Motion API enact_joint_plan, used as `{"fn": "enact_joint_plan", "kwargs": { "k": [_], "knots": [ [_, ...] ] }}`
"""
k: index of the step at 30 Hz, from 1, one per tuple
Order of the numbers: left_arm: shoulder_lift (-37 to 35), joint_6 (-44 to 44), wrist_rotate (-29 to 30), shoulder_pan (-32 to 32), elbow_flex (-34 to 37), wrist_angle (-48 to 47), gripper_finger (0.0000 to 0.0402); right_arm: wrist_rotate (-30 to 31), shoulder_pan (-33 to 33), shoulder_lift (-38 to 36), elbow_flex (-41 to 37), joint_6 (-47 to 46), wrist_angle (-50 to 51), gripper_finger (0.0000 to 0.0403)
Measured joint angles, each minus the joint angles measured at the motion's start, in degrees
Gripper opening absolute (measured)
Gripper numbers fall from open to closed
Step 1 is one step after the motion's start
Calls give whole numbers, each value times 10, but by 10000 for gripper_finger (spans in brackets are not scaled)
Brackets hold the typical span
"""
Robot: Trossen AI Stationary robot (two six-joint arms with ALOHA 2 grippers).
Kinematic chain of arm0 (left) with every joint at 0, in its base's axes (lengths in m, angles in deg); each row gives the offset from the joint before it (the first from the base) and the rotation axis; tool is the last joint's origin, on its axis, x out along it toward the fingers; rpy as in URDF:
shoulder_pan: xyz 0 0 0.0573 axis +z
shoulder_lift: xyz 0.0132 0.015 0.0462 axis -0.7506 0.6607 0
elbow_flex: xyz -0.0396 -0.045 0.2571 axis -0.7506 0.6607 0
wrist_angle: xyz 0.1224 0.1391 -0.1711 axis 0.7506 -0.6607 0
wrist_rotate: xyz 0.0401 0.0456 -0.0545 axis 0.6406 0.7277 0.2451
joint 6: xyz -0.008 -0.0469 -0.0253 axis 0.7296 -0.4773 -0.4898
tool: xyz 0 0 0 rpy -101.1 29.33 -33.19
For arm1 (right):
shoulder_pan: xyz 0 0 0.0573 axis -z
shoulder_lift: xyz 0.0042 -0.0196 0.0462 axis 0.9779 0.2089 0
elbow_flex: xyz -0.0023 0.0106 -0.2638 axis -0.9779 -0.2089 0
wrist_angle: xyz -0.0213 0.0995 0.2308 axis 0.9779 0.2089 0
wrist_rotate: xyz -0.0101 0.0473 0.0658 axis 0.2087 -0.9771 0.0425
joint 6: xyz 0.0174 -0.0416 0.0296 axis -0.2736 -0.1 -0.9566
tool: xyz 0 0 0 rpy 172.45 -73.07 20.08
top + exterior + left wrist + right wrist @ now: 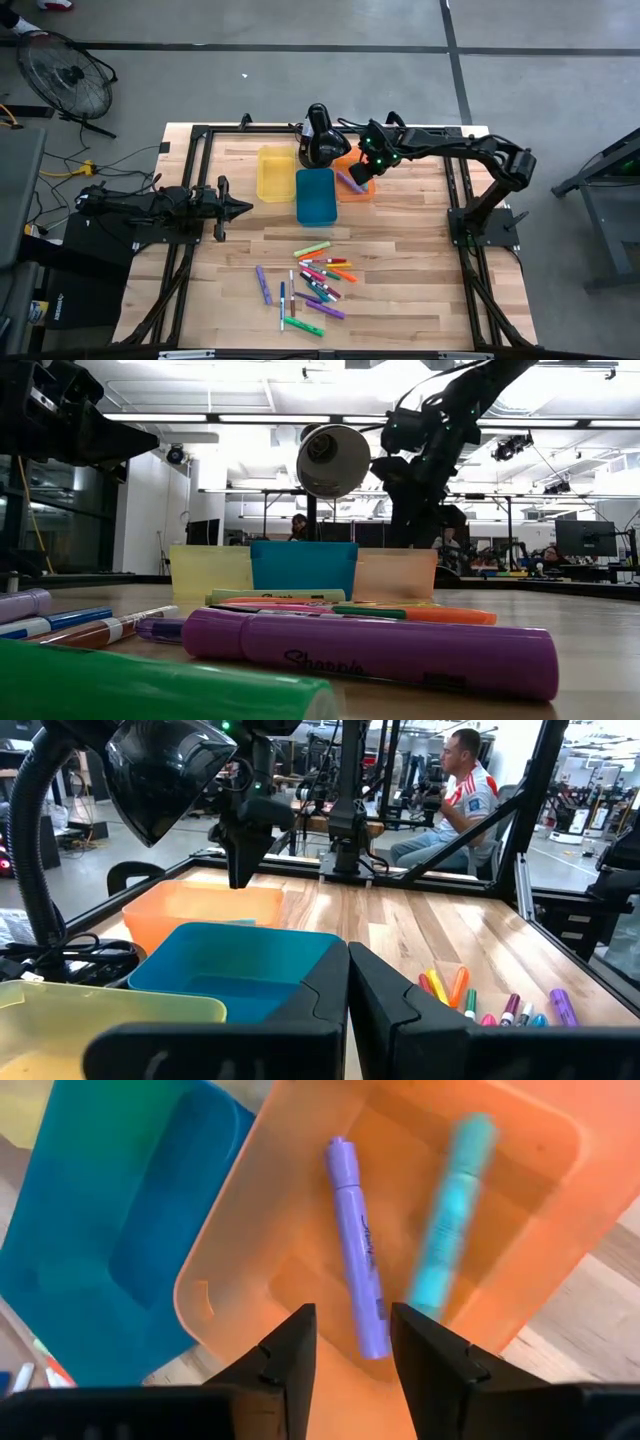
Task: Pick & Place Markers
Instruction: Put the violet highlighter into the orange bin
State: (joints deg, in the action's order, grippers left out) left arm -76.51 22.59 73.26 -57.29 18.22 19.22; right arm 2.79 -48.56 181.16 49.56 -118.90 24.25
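Observation:
My right gripper (352, 1342) hovers open above the orange bin (300, 1170), its fingers pointing down into it; in the high view the right gripper (360, 172) is over the orange bin (358, 190). A purple marker (358, 1270) lies on the bin's floor. A teal marker (448, 1220) shows blurred beside it inside the bin. Several more markers (315, 280) lie loose on the table's near middle, also seen as the markers (370, 650) close to the low camera. My left gripper (243, 208) waits shut at the table's left, and the left gripper (348, 995) touches nothing.
A blue bin (315, 196) and a yellow bin (275, 173) stand side by side left of the orange one. A black lamp (318, 135) on a curved neck stands behind the bins. Black frame rails (190, 180) run along the table's sides. A person (465, 785) sits beyond the table.

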Motion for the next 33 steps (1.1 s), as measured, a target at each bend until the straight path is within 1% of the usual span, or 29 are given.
{"fn": "enact_joint_plan", "kwargs": {
  "k": [3,7,12,16,22,24,27,30,33],
  "knots": [
    [0,0,0,0,0,0,1,-7,3,-4,0,6,0,125],
    [0,0,0,0,0,0,1,-16,15,-30,0,25,6,123],
    [0,0,0,0,0,0,1,-2,29,-84,0,60,62,115],
    [0,0,2,0,0,1,1,41,31,-132,0,90,122,107],
    [0,0,1,0,0,0,1,100,2,-189,0,106,187,93],
    [1,0,-15,0,-1,-2,1,113,-11,-202,0,107,213,90],
    [9,0,-44,0,-1,-6,1,142,-35,-216,0,108,249,85],
    [22,5,-49,0,-1,-8,1,174,-64,-220,0,108,268,83],
    [45,14,-51,0,-1,-10,1,188,-93,-220,0,108,275,83]
  ]
}}
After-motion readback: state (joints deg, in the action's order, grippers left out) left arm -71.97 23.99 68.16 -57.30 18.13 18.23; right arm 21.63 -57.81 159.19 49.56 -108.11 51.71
